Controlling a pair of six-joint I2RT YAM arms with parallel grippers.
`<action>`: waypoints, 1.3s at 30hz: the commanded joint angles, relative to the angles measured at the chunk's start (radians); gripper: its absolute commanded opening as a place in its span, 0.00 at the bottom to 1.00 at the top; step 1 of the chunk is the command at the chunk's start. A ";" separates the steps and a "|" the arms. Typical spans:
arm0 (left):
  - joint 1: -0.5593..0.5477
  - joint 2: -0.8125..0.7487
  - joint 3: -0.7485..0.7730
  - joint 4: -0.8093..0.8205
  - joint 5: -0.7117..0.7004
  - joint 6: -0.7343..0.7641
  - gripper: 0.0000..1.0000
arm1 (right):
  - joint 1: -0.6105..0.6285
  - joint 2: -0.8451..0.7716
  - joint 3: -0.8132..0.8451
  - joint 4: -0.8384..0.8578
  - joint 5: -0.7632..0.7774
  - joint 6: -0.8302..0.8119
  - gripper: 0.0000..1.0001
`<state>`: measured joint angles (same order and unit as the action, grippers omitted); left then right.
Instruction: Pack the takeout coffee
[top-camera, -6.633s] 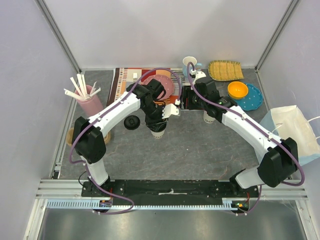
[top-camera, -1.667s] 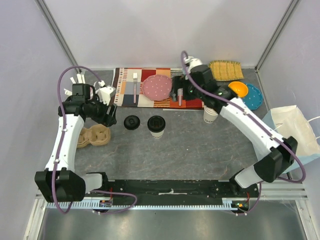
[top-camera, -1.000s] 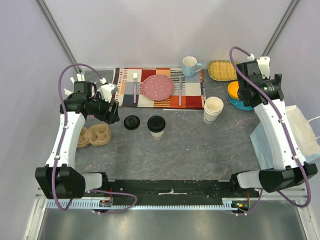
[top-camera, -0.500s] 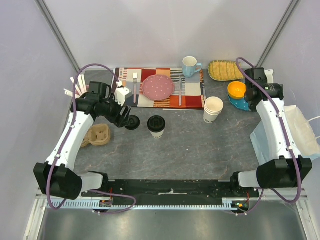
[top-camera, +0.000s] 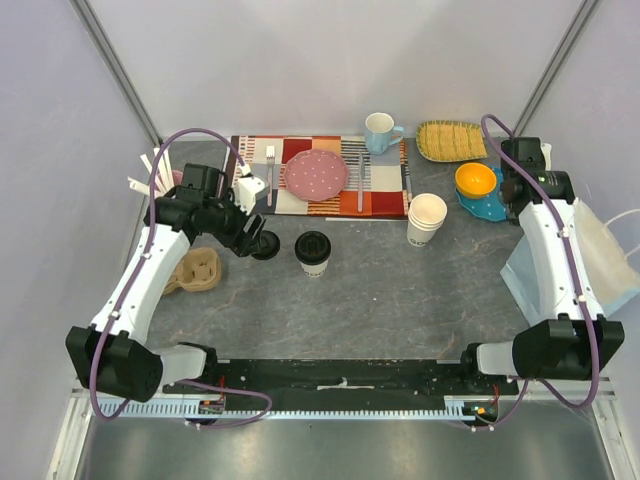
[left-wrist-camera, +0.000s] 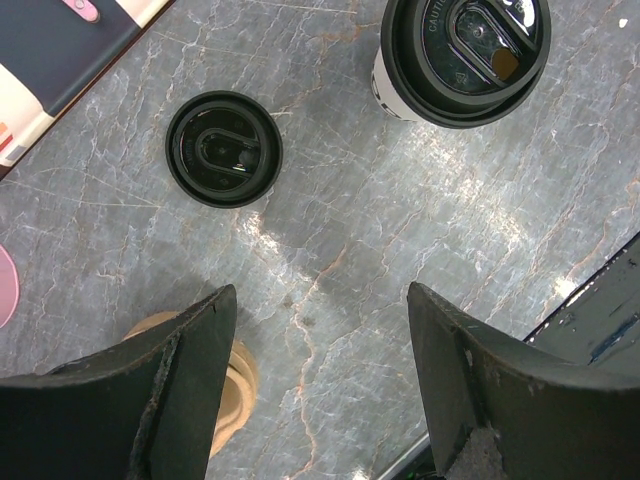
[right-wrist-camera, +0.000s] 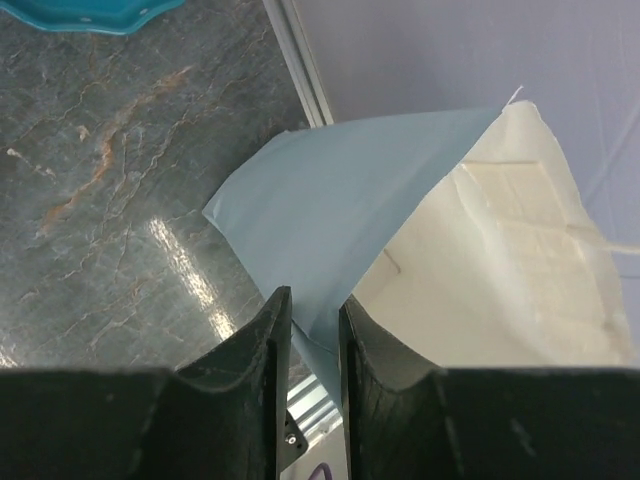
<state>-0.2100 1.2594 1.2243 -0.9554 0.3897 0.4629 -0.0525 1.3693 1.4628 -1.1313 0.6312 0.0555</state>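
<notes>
The takeout coffee cup (top-camera: 313, 252), cream paper with a black lid on it, stands on the grey table; it also shows in the left wrist view (left-wrist-camera: 465, 55). A second loose black lid (top-camera: 268, 246) lies just left of it and shows in the left wrist view too (left-wrist-camera: 223, 148). My left gripper (top-camera: 250, 241) hovers open and empty beside that lid, in the left wrist view (left-wrist-camera: 320, 300) short of both lid and cup. My right gripper (top-camera: 528, 214) is closing on the upper edge of the light blue and white paper bag (top-camera: 585, 262), as the right wrist view (right-wrist-camera: 313, 310) shows.
A brown cardboard cup carrier (top-camera: 192, 270) lies at the left. A stack of lidless paper cups (top-camera: 427, 219), a light blue mug (top-camera: 380, 131), a placemat with a pink plate (top-camera: 316, 174), an orange bowl on a teal plate (top-camera: 476, 182) and a pink straw holder (top-camera: 172, 180) stand behind.
My left gripper has moved left, from the cup to beside the loose lid. My right arm has swung to the bag and my right gripper is closing on its edge.
</notes>
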 joint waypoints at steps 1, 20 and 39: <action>-0.005 -0.035 0.021 0.006 -0.017 0.034 0.76 | -0.003 -0.085 -0.051 -0.001 -0.022 -0.005 0.24; -0.005 -0.034 0.086 -0.025 -0.012 0.048 0.76 | 0.026 -0.174 0.136 -0.235 -0.476 0.151 0.00; -0.002 -0.028 0.096 -0.040 -0.071 0.079 0.76 | 0.387 -0.234 0.102 -0.295 -0.695 0.342 0.00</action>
<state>-0.2115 1.2377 1.2869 -0.9890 0.3397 0.5026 0.3153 1.1797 1.5307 -1.3323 0.0086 0.3214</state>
